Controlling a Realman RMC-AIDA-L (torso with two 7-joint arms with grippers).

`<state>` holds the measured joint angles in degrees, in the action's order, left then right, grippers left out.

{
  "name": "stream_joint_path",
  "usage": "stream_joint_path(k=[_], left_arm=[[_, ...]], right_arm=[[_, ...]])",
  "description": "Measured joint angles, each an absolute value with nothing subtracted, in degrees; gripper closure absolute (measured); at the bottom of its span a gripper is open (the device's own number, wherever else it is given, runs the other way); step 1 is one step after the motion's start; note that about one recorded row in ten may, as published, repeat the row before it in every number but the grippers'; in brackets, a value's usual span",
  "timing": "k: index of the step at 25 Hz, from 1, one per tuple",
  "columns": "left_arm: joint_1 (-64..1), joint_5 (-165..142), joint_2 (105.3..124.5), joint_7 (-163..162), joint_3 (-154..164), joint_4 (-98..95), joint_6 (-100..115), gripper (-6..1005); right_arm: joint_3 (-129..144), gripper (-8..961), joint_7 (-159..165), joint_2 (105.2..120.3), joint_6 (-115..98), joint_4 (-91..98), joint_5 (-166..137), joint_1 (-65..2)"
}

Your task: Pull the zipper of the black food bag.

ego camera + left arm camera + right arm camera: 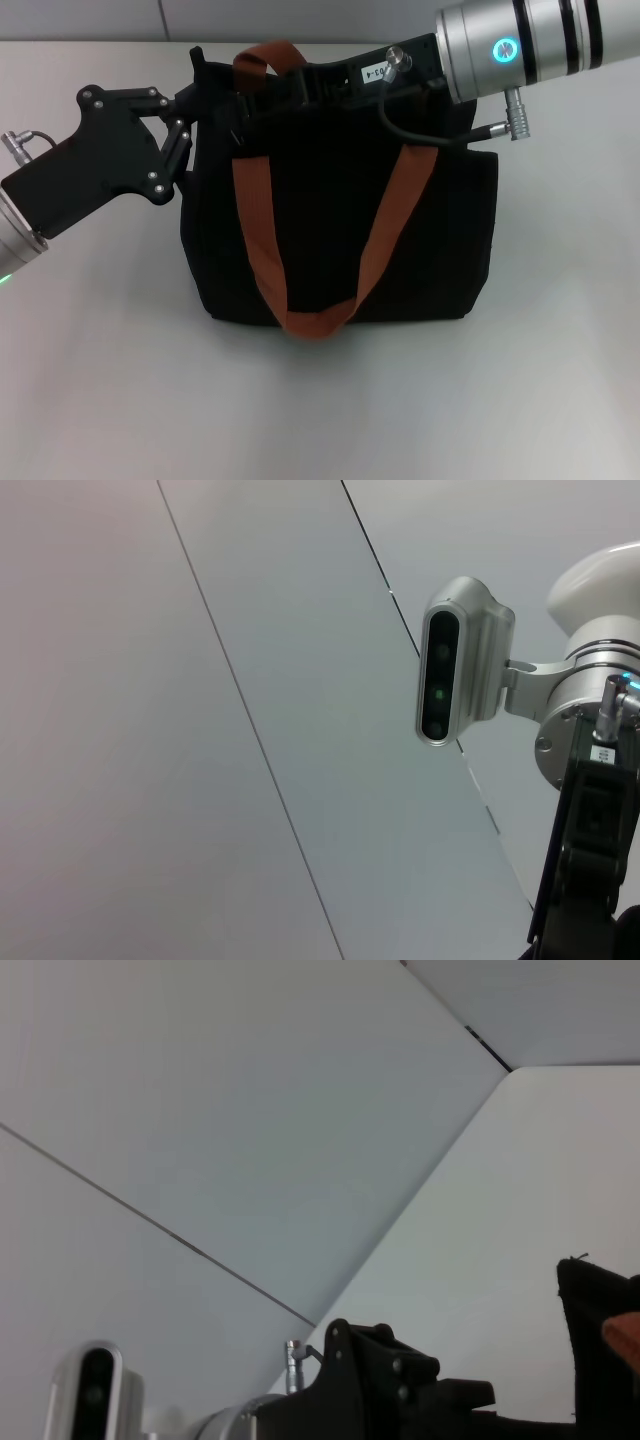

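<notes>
- Head view: the bag (pixel 340 230) stands upright on a white table (pixel 110 400), its orange-brown straps (pixel 262 240) hanging in a loop down the front face.
- The left gripper (pixel 200 70) reaches in from the left to the bag's upper left corner; its black fingers are against the fabric there, apparently gripping the top edge, but I cannot tell for certain.
- The right gripper (pixel 300 85) lies across the bag's top from the right, its silver arm (pixel 520 45) glowing with a blue-green ring. Its fingertips are lost against the black fabric, so I cannot tell how its jaws stand.
- The zipper is not discernible; the top edge is covered by the right gripper.
- Left wrist view: only a wall (pixel 200 730) and the right arm's wrist camera (pixel 455 660) with the black gripper body below it; no bag.
- Right wrist view: wall panels, the table, the left gripper (pixel 400 1385) seen from behind, and one corner of the bag (pixel 590 1340) with a sliver of strap.
</notes>
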<state>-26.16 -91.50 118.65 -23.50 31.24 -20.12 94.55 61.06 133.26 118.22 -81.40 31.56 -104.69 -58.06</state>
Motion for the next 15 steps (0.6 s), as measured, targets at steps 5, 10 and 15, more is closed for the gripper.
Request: stream_joint_path(k=[5,10,15], left_arm=[[-26.2,-91.5,118.65,-23.6,31.3,-20.1,94.8,962],[-26.0,-91.5,118.65,-23.6,31.1,-20.1,95.1,961],[-26.1,-91.5,118.65,-23.7,31.3,-20.1,95.0,960]], right_arm=[[61.9,530,133.0,118.47,-79.9,34.4,-107.2,-57.6],[61.9,548,131.8,118.56,-79.8,35.3,-107.5,-57.3],[62.7,567,131.3,118.97,-80.2,35.5,-107.4,-57.7]])
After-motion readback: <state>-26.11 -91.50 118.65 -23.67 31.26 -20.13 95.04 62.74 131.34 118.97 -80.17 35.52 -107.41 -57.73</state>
